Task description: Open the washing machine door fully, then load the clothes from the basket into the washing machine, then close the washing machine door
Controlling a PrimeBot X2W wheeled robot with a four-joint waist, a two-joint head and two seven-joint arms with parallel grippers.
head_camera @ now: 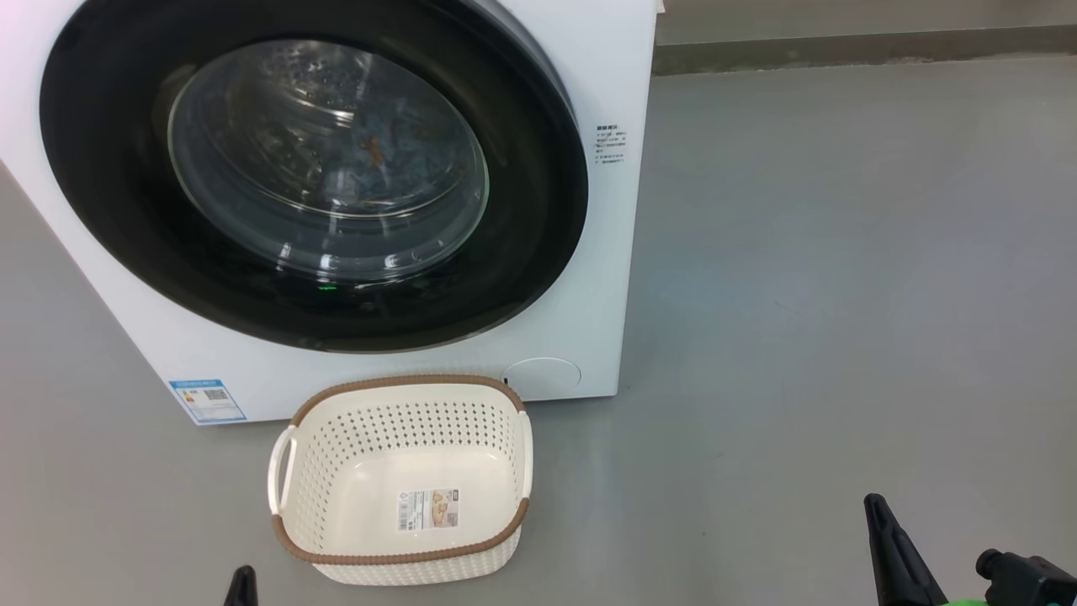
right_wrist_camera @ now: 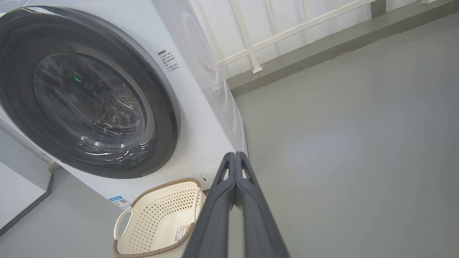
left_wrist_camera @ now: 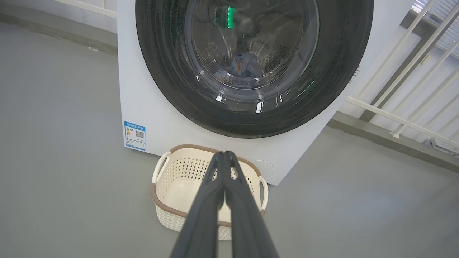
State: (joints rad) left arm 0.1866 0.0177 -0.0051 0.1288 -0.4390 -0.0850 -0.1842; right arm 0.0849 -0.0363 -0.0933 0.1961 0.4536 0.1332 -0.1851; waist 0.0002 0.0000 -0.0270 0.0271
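Washer (head_camera: 610,278) with door (head_camera: 522,252) shut flush against its front. The clothes (head_camera: 395,147) lie inside the drum, showing blue through the glass. The basket (head_camera: 395,421) stands on the floor (head_camera: 841,295) just before the washer, below the door, its bare bottom showing a label. Left fingers (left_wrist_camera: 224,158) and right fingers (right_wrist_camera: 235,157) are each pressed together, gripping nothing.

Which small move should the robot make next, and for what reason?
Probably only rest both arms: the washing machine door looks shut, the clothes lie behind its glass, the basket is empty, and the left gripper and right gripper are shut, holding nothing.
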